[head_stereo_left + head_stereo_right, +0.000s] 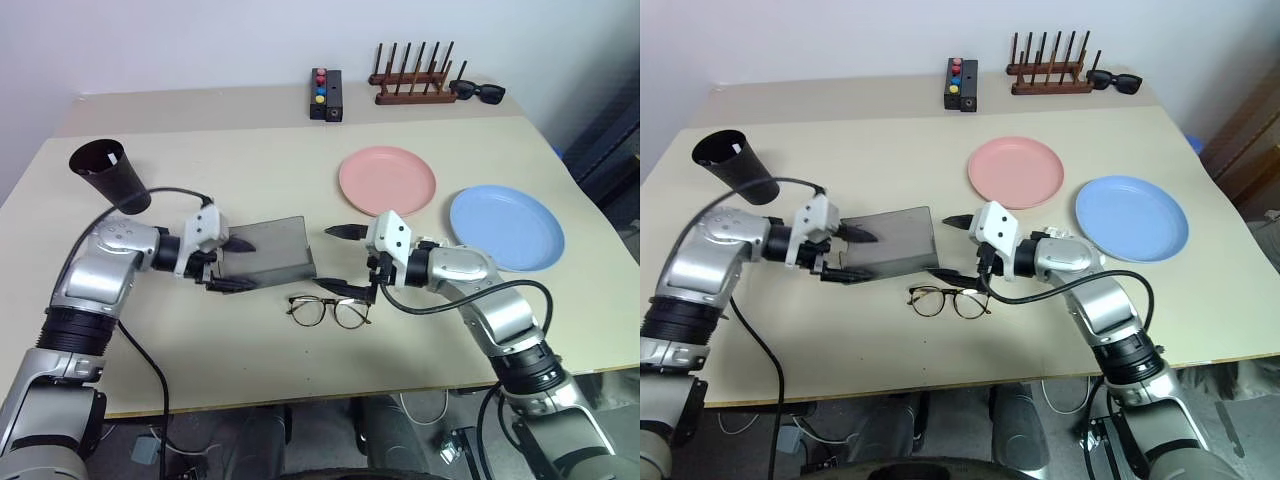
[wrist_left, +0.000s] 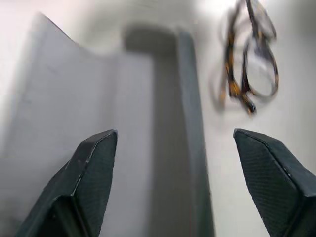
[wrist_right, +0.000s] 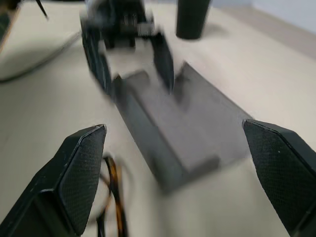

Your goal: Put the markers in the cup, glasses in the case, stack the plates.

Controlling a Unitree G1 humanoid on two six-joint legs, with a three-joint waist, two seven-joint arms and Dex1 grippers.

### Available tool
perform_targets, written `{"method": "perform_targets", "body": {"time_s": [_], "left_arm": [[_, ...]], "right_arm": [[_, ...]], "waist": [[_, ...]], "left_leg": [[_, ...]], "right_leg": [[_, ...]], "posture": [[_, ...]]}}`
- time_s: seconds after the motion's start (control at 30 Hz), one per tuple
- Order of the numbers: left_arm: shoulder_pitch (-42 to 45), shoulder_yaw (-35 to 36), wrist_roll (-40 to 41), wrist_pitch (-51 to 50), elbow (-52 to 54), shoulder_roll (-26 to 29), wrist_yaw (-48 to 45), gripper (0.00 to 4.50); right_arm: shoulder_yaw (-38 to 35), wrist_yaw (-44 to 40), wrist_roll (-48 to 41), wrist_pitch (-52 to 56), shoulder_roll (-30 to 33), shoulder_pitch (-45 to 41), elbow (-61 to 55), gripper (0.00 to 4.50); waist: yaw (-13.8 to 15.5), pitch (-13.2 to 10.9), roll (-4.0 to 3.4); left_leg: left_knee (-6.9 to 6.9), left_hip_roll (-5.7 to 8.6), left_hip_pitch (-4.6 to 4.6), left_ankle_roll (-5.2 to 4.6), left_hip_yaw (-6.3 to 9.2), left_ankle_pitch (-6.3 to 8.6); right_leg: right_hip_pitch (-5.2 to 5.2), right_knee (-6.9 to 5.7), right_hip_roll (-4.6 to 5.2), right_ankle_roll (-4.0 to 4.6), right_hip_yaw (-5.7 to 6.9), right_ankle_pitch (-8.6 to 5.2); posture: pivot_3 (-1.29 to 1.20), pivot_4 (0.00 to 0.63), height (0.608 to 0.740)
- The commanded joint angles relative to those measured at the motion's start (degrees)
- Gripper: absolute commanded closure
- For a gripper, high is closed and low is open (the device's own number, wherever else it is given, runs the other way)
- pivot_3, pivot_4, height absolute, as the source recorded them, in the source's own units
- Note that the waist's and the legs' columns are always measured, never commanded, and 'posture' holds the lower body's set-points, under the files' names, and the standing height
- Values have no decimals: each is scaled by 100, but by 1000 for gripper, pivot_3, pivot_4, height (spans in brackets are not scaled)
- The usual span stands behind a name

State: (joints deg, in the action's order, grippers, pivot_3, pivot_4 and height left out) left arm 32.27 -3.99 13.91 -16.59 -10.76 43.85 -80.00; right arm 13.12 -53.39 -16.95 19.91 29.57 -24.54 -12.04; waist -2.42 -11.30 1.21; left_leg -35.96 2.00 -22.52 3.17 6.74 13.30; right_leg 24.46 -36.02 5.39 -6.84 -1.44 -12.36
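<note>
The grey case (image 1: 270, 250) lies open at the table's middle, its lid tilted back. My left gripper (image 1: 236, 264) is open at the case's left end, one finger on each side of its front edge, holding nothing. My right gripper (image 1: 345, 260) is open at the case's right end, also holding nothing. The thin dark-framed glasses (image 1: 328, 310) lie folded open on the table just in front of the case, below my right gripper. The black cup (image 1: 110, 175) stands at the far left. The pink plate (image 1: 387, 180) and the blue plate (image 1: 506, 227) lie side by side on the right. The markers are out of view.
At the back of the table are a wooden peg rack (image 1: 413, 78), chunky black sunglasses (image 1: 478, 92) and a small black box with coloured buttons (image 1: 325, 95). The table's front edge (image 1: 300, 400) runs beneath my arms.
</note>
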Motion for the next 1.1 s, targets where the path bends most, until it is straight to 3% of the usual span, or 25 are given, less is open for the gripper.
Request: {"method": "perform_targets", "body": {"time_s": [0.03,0.27,0.47,0.73,1.1], "left_arm": [[18,540,466,-231,515,180,153,687],[-807,560,563,-345,1594,258,514,687],[-705,-343,442,-539,2364,-159,604,687],[461,-1787,-466,143,1233,-930,321,687],[1005,-2466,-872,981,106,-1550,-308,687]], "right_arm": [[-291,-224,-180,176,415,196,-517,0],[-377,-433,-173,333,978,558,-798,0],[-490,-486,-208,421,1198,699,-849,0],[-710,-235,-152,452,1348,1205,-1106,0],[-1056,265,-141,589,1386,1998,-1611,0]], "waist": [[1,0,0],[-4,0,0],[118,-1,1],[168,-1,1],[181,-1,0]], "left_leg": [[0,0,0,0,0,0],[3,-1,3,-1,-5,1],[-9,2,0,-1,-6,1],[-14,5,-4,-1,-9,1],[-19,6,-6,-10,-11,6]], "right_leg": [[0,1,1,-1,0,0],[-2,6,4,17,-1,-13],[-14,18,9,13,0,-22],[-28,41,8,15,0,-21],[-39,61,10,14,0,-19]], "posture": [[0,150,739],[0,150,739],[0,150,739],[0,150,739],[0,150,739]]}}
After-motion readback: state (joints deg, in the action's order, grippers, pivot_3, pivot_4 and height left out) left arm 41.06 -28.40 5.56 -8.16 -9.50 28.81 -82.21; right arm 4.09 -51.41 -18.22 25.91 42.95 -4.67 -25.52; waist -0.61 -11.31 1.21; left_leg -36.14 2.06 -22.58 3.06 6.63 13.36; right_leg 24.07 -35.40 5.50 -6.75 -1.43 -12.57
